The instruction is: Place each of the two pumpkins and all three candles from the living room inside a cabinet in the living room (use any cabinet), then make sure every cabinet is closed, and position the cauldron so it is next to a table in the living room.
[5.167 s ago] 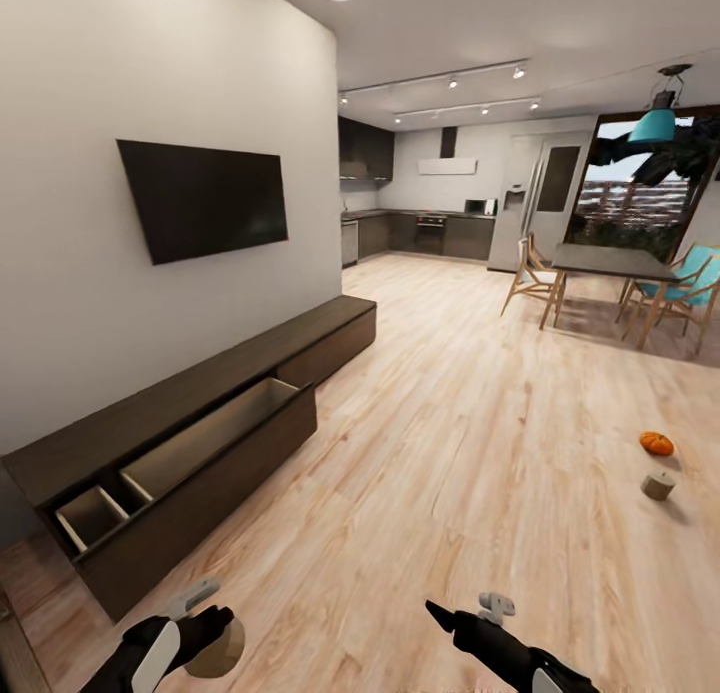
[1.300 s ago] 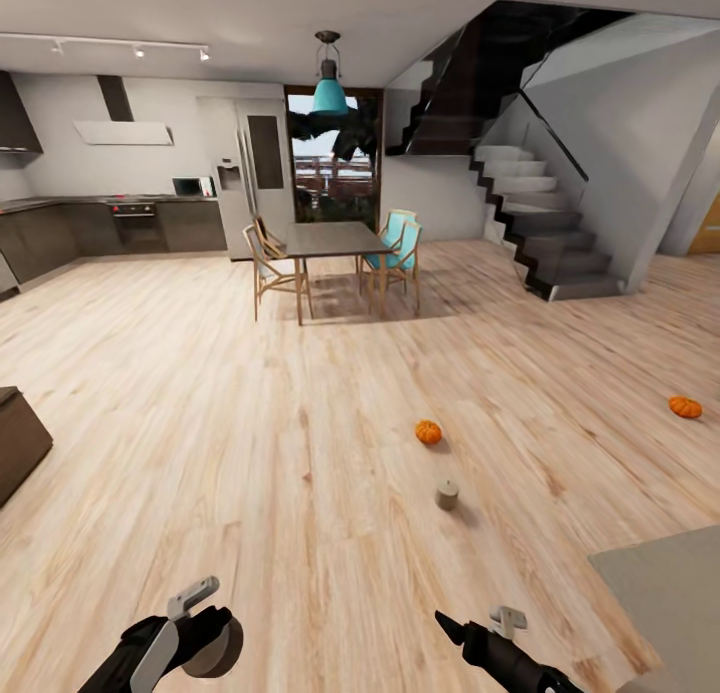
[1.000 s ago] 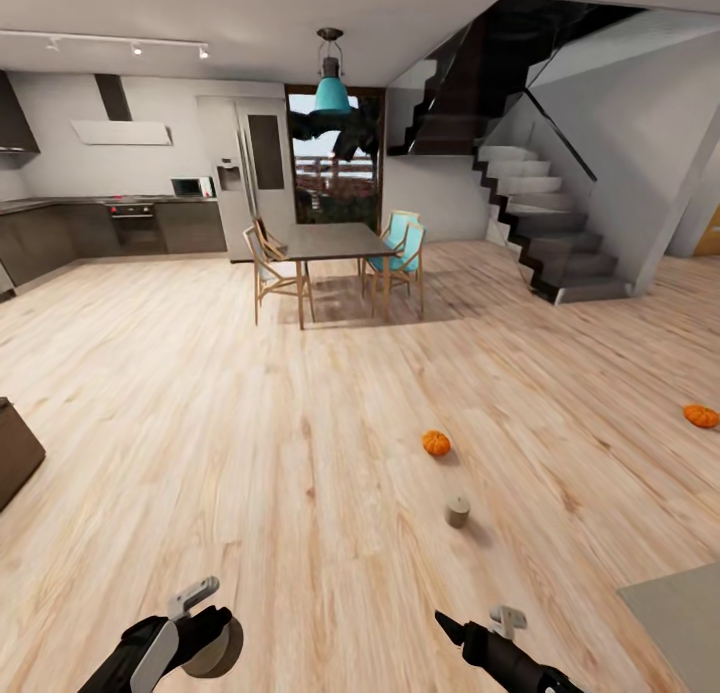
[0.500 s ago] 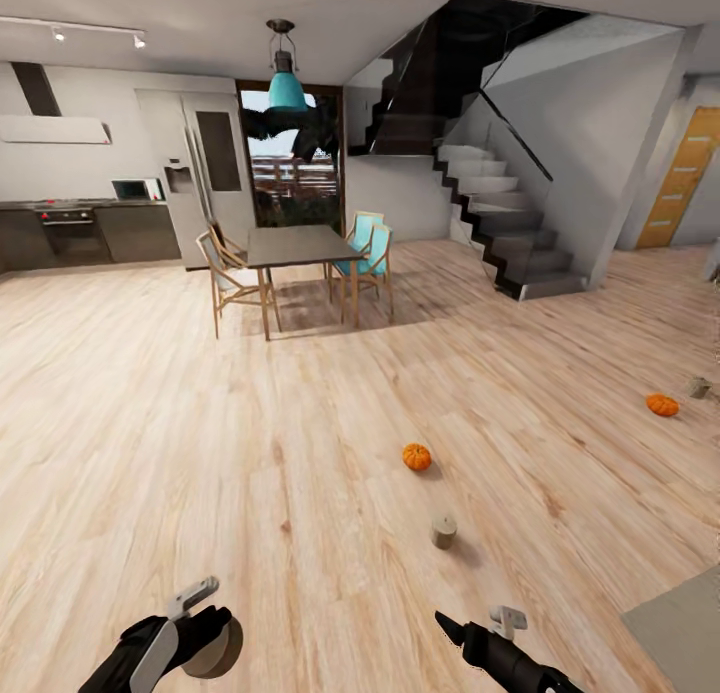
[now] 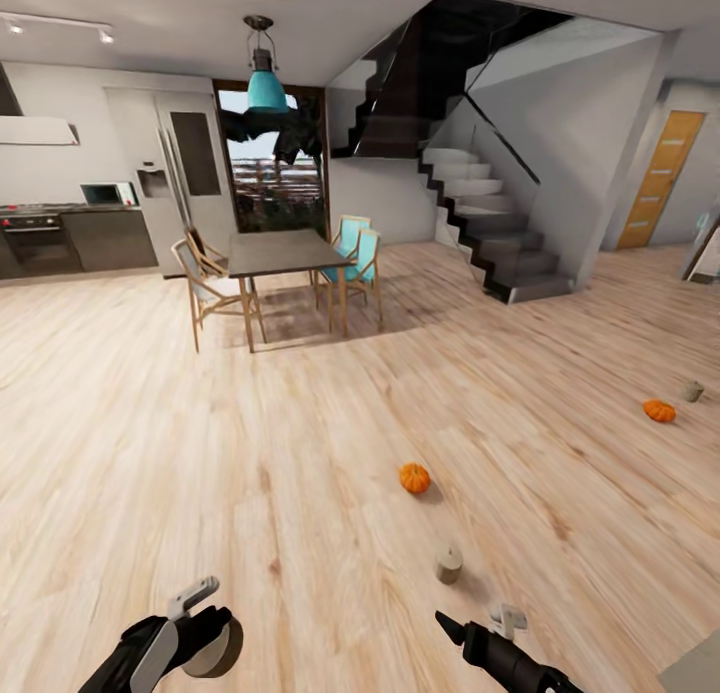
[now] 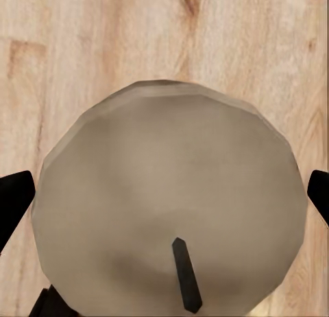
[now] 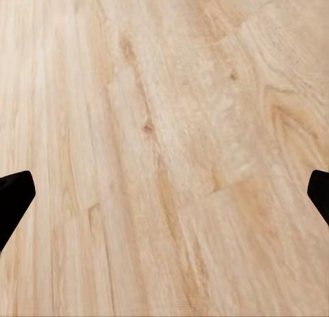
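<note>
Left gripper (image 6: 164, 193) is pinching a candle (image 6: 168, 207), while the right gripper (image 7: 164, 193) has its jaws spread over bare floor (image 7: 164, 125). Looks like it's heading for the candle (image 5: 449, 564) and pumpkin (image 5: 414, 477); next it's needing to roll closer.

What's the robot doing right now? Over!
Left gripper shut on a candle; right gripper open, empty. Two pumpkins and two candles on floor ahead. Path clear.
</note>
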